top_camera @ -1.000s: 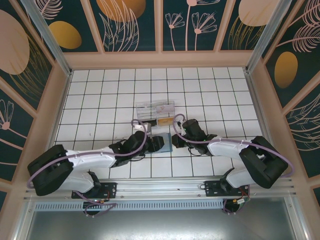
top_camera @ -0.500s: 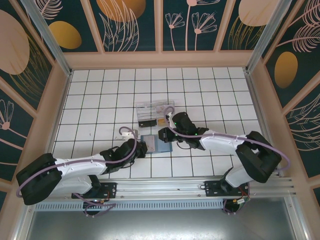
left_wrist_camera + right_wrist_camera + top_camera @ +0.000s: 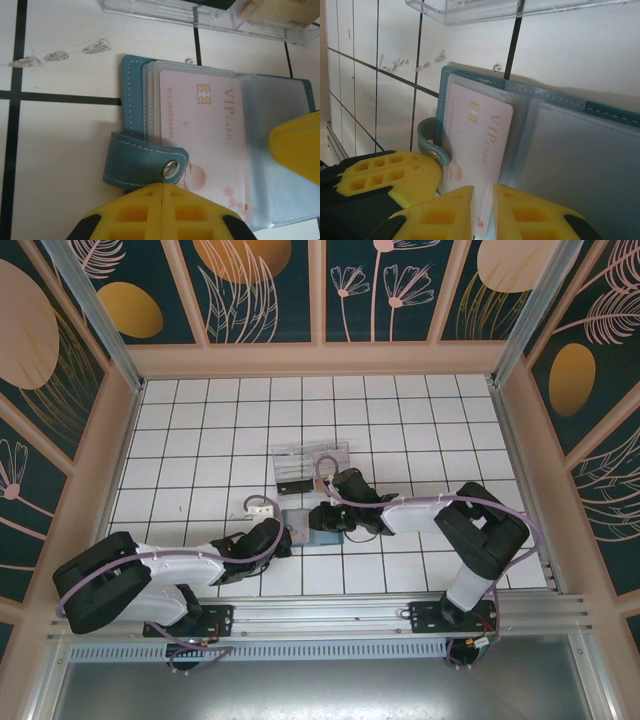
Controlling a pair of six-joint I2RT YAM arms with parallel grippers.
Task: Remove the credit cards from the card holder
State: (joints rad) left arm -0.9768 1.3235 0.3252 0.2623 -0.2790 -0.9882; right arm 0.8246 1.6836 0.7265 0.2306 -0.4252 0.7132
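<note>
The right pincer (image 3: 483, 202) is part open, around the pink card (image 3: 475, 125) in the open card holder (image 3: 580, 160). The left pincer (image 3: 162, 197) is shut, beside its strap (image 3: 142, 162). The holder lies on the white tiled bench (image 3: 400, 410) by a clear box (image 3: 310, 462), with flowery walls (image 3: 260, 290) around.

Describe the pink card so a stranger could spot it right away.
On the white tiled table, beside the clear plastic box, lies an open teal card holder. Among its clear sleeves, the pink card alone carries a gold chip and VIP CARD lettering.
</note>
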